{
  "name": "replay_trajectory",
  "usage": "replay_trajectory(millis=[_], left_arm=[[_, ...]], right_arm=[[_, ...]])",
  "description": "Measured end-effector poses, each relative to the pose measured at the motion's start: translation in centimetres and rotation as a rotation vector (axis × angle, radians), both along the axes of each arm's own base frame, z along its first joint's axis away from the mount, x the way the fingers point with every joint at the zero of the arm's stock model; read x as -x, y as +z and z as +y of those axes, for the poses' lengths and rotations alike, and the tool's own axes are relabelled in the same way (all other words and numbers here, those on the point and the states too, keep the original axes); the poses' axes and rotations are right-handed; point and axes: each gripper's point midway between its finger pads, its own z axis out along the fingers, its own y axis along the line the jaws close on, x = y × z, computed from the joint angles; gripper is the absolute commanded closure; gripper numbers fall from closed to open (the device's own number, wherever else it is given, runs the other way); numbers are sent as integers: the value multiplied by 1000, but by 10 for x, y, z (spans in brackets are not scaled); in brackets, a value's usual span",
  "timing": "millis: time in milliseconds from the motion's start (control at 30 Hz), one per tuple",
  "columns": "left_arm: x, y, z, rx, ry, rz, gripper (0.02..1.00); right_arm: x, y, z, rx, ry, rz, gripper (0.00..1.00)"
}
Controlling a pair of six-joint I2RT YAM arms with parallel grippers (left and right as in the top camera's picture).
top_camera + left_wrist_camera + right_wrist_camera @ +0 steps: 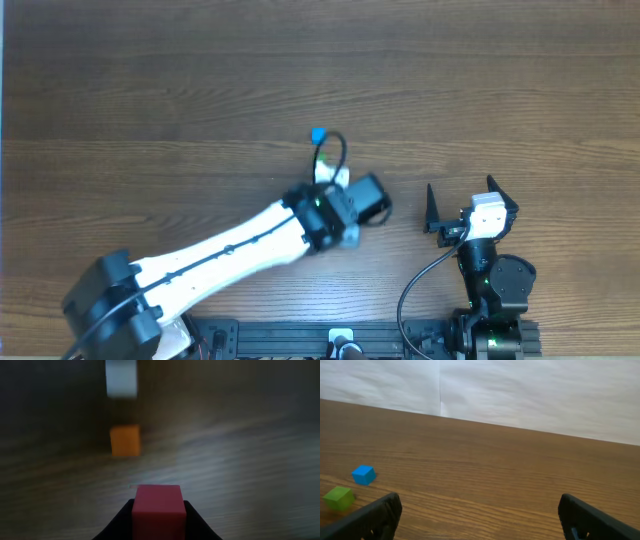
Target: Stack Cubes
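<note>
My left gripper (pixel 158 522) is shut on a red cube (pixel 158 505), held well above the wooden table. Ahead of it on the table sits an orange cube (pixel 125 440), and beyond that a pale blue cube (pixel 121 379), blurred. From above, the left gripper (pixel 335 190) is near the table's middle, just below the blue cube (pixel 318 135); a green cube (pixel 323 161) peeks out beside the wrist cable. My right gripper (pixel 465 205) rests open and empty at the right. Its wrist view shows the blue cube (pixel 363 474) and the green cube (pixel 339 498) far off to one side.
The brown wooden table (pixel 500 90) stretches wide around the cubes. A white wall (pixel 530 395) stands behind its far edge. The left arm's white link (pixel 230 245) lies diagonally across the lower left.
</note>
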Motion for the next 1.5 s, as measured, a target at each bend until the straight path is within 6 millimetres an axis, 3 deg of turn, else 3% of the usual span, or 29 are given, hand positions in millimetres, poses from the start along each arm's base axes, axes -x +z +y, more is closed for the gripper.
replay_trajectory(millis=[100, 233, 600, 1300, 1500], left_arm=[[-25, 25, 0, 40, 37, -44, 980], [-44, 30, 14, 38, 85, -59, 978], [-65, -19, 20, -51, 109, 1, 976], [-71, -59, 26, -123, 127, 61, 976], [-75, -61, 22, -111, 127, 51, 974]], right_arm=[[0, 0, 0, 0, 0, 0, 7], [0, 0, 0, 0, 0, 0, 7], [0, 0, 0, 0, 0, 0, 7], [0, 0, 0, 0, 0, 0, 7], [0, 0, 0, 0, 0, 0, 9]])
